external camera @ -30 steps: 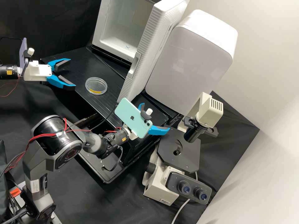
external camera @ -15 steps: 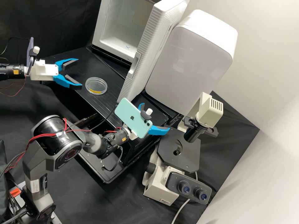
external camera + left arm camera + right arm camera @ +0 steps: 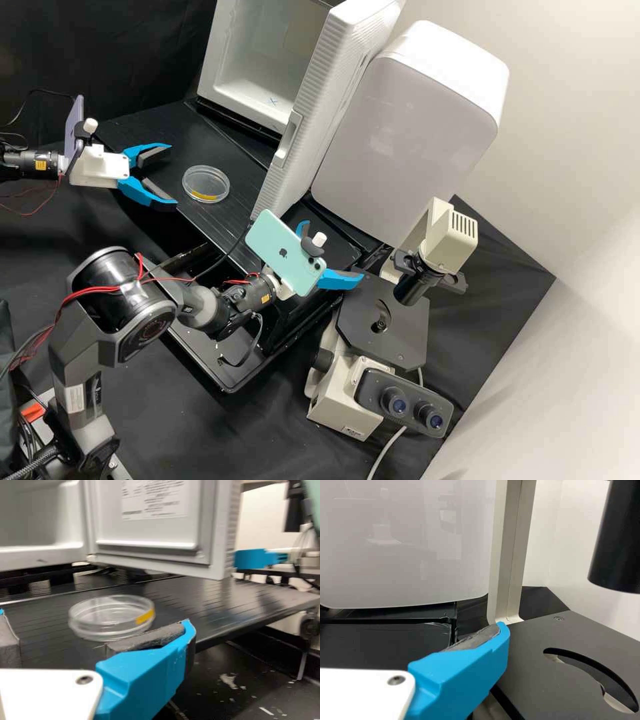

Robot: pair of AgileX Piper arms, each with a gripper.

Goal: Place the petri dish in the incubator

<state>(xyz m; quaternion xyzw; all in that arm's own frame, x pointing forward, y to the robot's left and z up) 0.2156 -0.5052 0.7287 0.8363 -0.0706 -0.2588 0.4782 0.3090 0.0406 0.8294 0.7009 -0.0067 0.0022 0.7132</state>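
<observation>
Petri dish on black bench; left claw level, spread wide, just beside dish, not touching.

Clear round petri dish, yellow strip at rim, lying flat on black ribbed counter, just before white incubator; incubator door hanging open.

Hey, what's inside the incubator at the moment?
The incubator shows white inner walls and a white floor with a small blue cross mark. Its open door covers the chamber's right part, so what lies there cannot be seen. The petri dish sits outside, on the black tray.
</observation>
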